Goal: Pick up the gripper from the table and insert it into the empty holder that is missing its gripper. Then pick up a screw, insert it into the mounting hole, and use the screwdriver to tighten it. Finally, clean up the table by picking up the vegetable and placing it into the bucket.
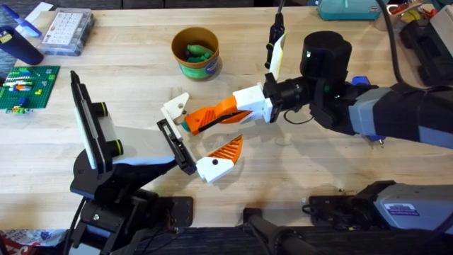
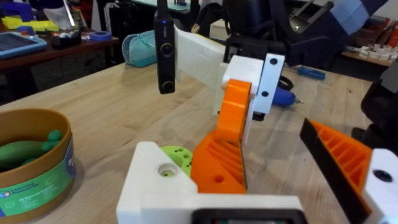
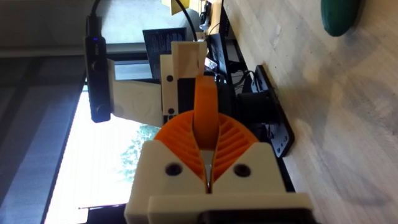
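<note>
My left gripper is open. One side carries an orange ribbed pad; the other is a bare white holder with a hole. My right gripper reaches in from the right. It is shut on the loose orange gripper piece, held against the holder's inner side. The ochre bucket stands behind, with the green vegetable inside. A blue screwdriver lies behind the right arm.
A lime-green piece with holes lies on the table under the right gripper. A clear parts box and a green brick plate sit at the far left. A teal pouch is at the back edge.
</note>
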Robot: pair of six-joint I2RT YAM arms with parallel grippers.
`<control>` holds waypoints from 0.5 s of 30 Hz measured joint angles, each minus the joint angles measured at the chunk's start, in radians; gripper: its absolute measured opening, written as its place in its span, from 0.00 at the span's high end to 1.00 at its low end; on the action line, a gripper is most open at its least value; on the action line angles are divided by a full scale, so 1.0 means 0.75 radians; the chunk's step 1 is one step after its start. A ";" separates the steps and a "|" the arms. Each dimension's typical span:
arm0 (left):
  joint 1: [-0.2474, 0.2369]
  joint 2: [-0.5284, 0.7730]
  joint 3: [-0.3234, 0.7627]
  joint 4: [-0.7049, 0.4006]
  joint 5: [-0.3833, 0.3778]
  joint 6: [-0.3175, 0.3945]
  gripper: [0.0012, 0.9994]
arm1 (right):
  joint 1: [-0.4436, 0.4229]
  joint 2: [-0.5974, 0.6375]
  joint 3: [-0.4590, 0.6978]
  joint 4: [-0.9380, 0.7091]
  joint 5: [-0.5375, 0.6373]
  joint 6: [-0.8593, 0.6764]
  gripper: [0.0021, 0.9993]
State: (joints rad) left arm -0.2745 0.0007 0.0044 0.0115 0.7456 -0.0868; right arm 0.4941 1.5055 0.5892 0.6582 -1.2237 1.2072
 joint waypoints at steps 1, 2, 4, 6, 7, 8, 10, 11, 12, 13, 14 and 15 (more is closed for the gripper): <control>0.000 0.000 0.000 -0.003 -0.006 0.000 0.01 | 0.000 0.000 0.000 -0.003 -0.001 0.002 0.98; 0.000 0.000 0.001 -0.010 -0.009 0.000 0.01 | 0.000 0.000 0.000 -0.012 -0.003 0.002 0.98; 0.000 0.000 0.001 -0.020 -0.012 0.000 0.01 | -0.001 0.001 -0.001 -0.017 -0.004 0.003 0.98; 0.000 0.000 0.001 -0.024 -0.013 0.000 0.01 | -0.004 0.001 -0.002 0.020 -0.005 0.006 0.98; 0.000 0.000 0.001 -0.029 -0.013 0.000 0.01 | -0.008 0.001 -0.002 0.045 -0.006 0.008 0.98; 0.000 0.000 0.001 -0.035 -0.013 0.000 0.01 | -0.015 0.001 -0.002 0.085 -0.009 0.016 0.98; 0.000 0.000 0.001 -0.033 -0.012 0.002 0.01 | -0.035 0.002 -0.003 0.155 -0.014 0.035 0.98; 0.000 0.000 0.001 -0.030 -0.012 0.002 0.01 | -0.043 0.002 -0.003 0.169 -0.016 0.044 0.98; 0.000 0.000 0.001 -0.030 -0.012 0.003 0.01 | -0.049 0.003 -0.003 0.175 -0.017 0.053 0.98; 0.000 0.000 0.001 -0.030 -0.013 0.004 0.01 | -0.053 0.003 -0.004 0.179 -0.018 0.060 0.98; 0.000 0.000 0.001 -0.032 -0.013 0.004 0.01 | -0.055 0.003 -0.004 0.182 -0.020 0.066 0.98; 0.000 0.000 0.001 -0.037 -0.013 0.002 0.01 | -0.055 0.003 -0.004 0.189 -0.021 0.068 0.98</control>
State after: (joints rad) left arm -0.2745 0.0006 0.0051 -0.0162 0.7358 -0.0852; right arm 0.4529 1.5077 0.5865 0.8001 -1.2394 1.2578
